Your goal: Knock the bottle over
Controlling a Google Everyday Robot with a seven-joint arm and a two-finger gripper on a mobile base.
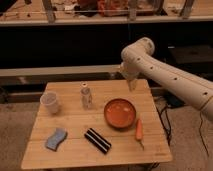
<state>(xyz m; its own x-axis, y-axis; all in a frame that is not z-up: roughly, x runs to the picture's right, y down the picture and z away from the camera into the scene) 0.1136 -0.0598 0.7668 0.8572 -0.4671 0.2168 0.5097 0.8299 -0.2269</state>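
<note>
A wooden counter [75, 156] stands in the middle of the room. The bottle [86, 96] stands upright on the back half of it, a bit left of the middle. It is small, thin and see-through, with a pale cap on top. I cannot tell if there is anything inside it.

To the left of the bottle stands a white cup [50, 102]. It is wider than the bottle, its open top faces up, and the two do not touch. What is in the cup is too hard to see.

To the right of the bottle, near it but apart from it, sits a round orange bowl [120, 113]. It is wide and not deep, and its orange inside shows from rim to rim.

Just beside the bowl, on its right, lies an orange carrot [139, 130] with its thin end pointing to the front edge. Near the front lies a black block with pale stripes [97, 140], and a blue sponge [56, 139] lies at the front left.

The big white arm [170, 80] comes in from the right. Its hand [132, 84] hangs down over the back right edge of the counter, well apart from the bottle and behind the bowl. I cannot tell if the hand is spread or pressed together. It is not touching anything on the counter.
</note>
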